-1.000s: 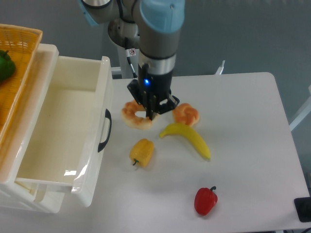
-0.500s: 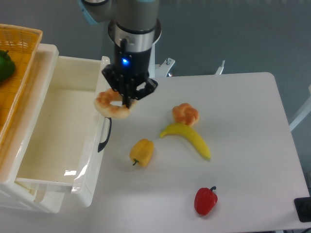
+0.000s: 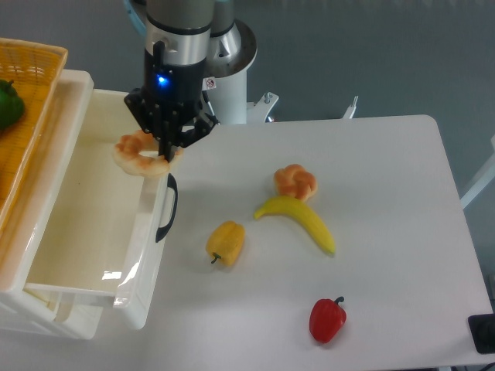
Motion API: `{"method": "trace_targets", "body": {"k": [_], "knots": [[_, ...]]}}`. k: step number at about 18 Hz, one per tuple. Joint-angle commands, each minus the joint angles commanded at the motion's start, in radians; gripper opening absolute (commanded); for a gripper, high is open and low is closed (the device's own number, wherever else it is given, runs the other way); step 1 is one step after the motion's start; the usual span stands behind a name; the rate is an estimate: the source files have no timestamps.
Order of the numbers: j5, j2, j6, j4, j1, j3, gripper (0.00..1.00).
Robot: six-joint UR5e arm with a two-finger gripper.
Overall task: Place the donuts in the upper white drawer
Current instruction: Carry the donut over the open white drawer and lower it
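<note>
Your gripper (image 3: 165, 152) is clenched on the rim of one donut (image 3: 139, 155), which hangs flat just over the front wall of the upper white drawer (image 3: 93, 232), above the black handle (image 3: 167, 209). The open cavity lies to the donut's left. The second donut (image 3: 295, 182) sits on the table (image 3: 387, 232), touching the banana (image 3: 300, 220).

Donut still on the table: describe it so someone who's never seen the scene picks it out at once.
Start at the white table to the right of the open glossy white plastic drawer. Near the table's middle lies a curved yellow banana; the lumpy golden-orange donut sits just above its left end. Unlike the other donut, held by the hand over the drawer, this one rests on the table.
</note>
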Motion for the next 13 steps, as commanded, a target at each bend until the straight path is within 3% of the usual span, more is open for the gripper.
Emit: {"method": "trace_targets", "body": {"k": [9,10,11,13], "knots": [[-0.002,-0.02,-0.028,0.002,-0.048,-0.028,0.2],[-0.002,-0.02,-0.026,0.008,-0.054,-0.029,0.21],[-0.002,-0.026,-0.025,0.021,-0.055,-0.029,0.34],[0.0,-0.032,-0.025,0.043,-0.067,-0.032,0.4]]}}
